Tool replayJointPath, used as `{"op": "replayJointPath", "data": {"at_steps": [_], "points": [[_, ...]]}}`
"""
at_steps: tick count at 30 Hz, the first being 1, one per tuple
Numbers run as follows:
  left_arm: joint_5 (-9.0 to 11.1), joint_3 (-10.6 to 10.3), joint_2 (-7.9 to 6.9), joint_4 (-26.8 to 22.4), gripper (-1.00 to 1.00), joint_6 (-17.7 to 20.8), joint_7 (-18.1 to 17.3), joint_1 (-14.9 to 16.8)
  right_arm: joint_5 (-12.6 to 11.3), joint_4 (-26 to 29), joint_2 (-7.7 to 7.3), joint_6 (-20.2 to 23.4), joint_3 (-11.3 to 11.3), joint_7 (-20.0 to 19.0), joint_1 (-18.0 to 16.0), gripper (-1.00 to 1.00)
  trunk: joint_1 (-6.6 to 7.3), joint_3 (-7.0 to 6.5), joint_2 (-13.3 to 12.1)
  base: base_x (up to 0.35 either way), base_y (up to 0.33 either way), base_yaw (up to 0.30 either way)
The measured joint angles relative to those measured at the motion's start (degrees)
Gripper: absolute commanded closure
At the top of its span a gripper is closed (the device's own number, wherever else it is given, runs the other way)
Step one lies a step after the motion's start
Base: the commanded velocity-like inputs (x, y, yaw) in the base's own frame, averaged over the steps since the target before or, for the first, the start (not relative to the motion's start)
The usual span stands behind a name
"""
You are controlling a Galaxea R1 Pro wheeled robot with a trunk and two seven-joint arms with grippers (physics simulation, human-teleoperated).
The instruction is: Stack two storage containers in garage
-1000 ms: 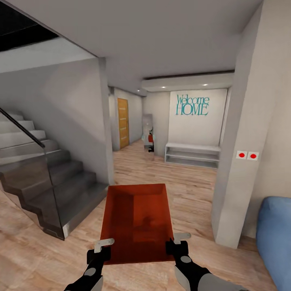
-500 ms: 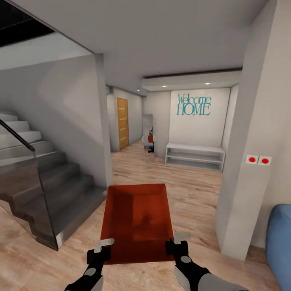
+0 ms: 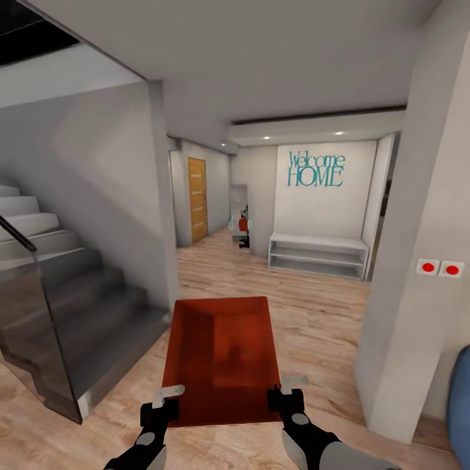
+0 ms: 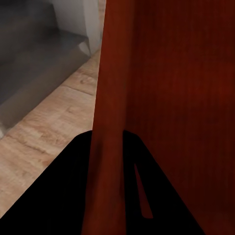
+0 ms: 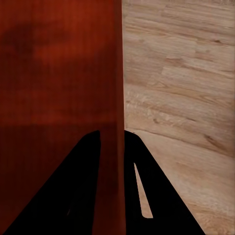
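Storage container (image 3: 222, 352) pinched between left hand (image 3: 164, 399) and right hand (image 3: 287, 390).

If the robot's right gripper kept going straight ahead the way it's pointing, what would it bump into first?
Nothing new, probably: the right gripper already pinches the storage container wall. Straight on, it would just slide along that wall.

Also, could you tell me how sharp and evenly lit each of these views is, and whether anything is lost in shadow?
Head view: soft but readable; ceiling spotlights light the far wall; storage container shows a dim blotch on its floor. Left wrist view: blurred, container wall close up, the left gripper fingers pure black silhouettes. Right wrist view: wood planks fairly crisp, right gripper equally black.
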State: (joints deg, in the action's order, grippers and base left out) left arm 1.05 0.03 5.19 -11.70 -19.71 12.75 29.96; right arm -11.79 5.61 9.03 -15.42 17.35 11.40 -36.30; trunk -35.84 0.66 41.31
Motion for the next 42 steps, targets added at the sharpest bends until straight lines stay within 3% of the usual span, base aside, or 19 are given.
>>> {"op": "replayJointPath", "data": {"at_steps": [42], "points": [[-0.25,0.13,-0.08,0.02,1.0,0.11,-0.14,0.02,-0.84,-0.07,0.06,-0.03,0.74,0.18,-0.01,1.0,0.0,0.0,0.0,0.323,0.0,-0.008]]}}
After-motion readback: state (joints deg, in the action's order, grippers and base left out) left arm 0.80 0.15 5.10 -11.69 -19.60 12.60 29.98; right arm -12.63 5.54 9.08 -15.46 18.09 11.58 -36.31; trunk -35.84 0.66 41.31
